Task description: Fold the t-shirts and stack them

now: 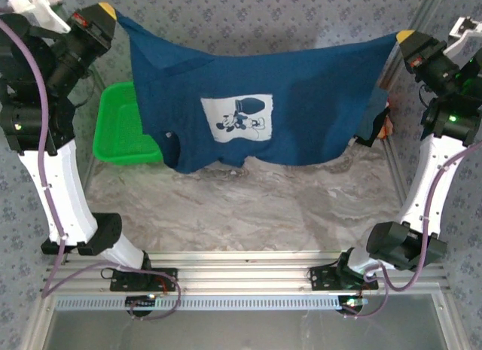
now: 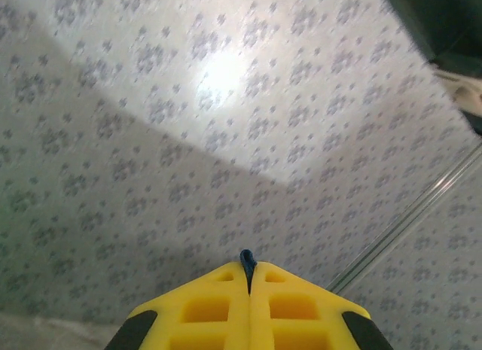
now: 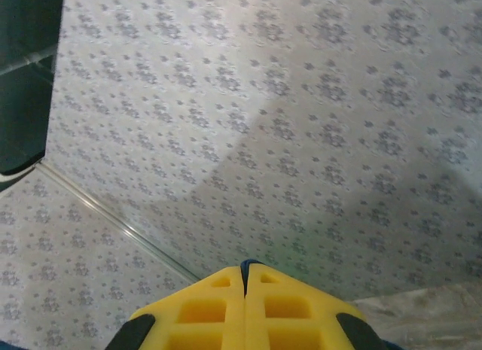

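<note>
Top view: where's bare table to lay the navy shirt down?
Free: the marbled grey tabletop below the hanging dark navy printed t-shirt, bordered by the left arm, the right arm and the aluminium rail at the near edge. Crowded: back left, the bright green plastic basket; back right, bunched orange-red cloth beside the right arm.

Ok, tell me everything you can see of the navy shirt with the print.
The navy t-shirt is soft dark-blue cloth with a pale rectangular cartoon print near its middle. It hangs spread wide, pinched at its top corners by the shut left gripper and shut right gripper, the top edge sagging between them. Its lower edge is rumpled and uneven above the table, overlapping the green basket in the top view. Whether it touches the table is unclear.
</note>
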